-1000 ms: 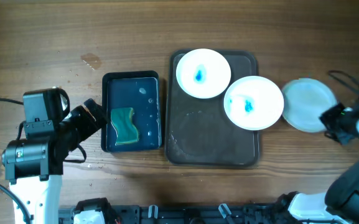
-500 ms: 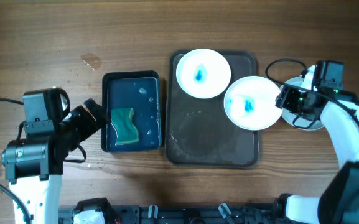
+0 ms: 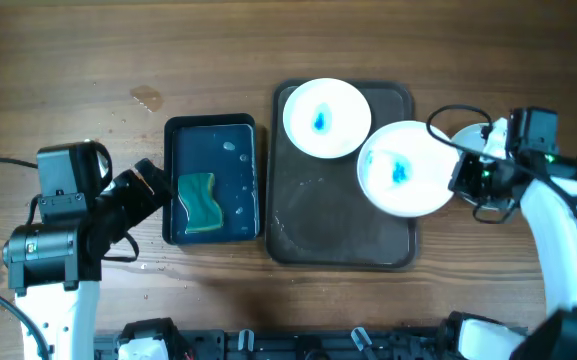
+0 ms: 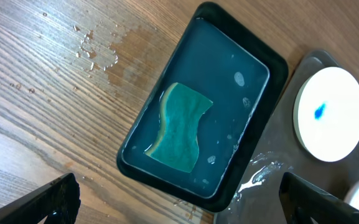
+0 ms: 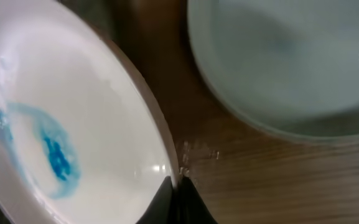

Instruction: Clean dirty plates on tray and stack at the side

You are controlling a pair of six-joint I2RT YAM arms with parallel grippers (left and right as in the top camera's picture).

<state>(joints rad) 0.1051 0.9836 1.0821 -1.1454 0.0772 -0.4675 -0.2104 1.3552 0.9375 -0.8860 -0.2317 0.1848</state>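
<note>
- My right gripper (image 3: 465, 176) is clenched on the outer rim of the right plate (image 3: 403, 170). In the wrist view its fingertips (image 5: 174, 198) meet right at that edge.
- That plate sits over the right side of the tray (image 3: 338, 215) and overhangs the table, with its blue smear (image 5: 58, 155) unwiped.
- The far plate (image 3: 327, 118) lies at the back of the tray, also smeared. It is close beside the held one, and I cannot tell whether the rims touch.
- The clean plate (image 5: 285, 62) rests on the table just right of the tray, mostly under my arm from above.
- My left gripper (image 4: 178, 193) hangs spread wide, holding nothing, near the black tray (image 3: 211, 121). The sponge (image 4: 179, 127) lies there in blue water.
- I judge the plate stiff, light and glossy, probably slick where wet. A thin rim pinch could let it pivot or slide out, so I'd keep it level and move slowly.
- A knock against the clean plate could chip either one.
- The sponge looks soft and waterlogged. I'd take it across its narrow waist and expect drips.
</note>
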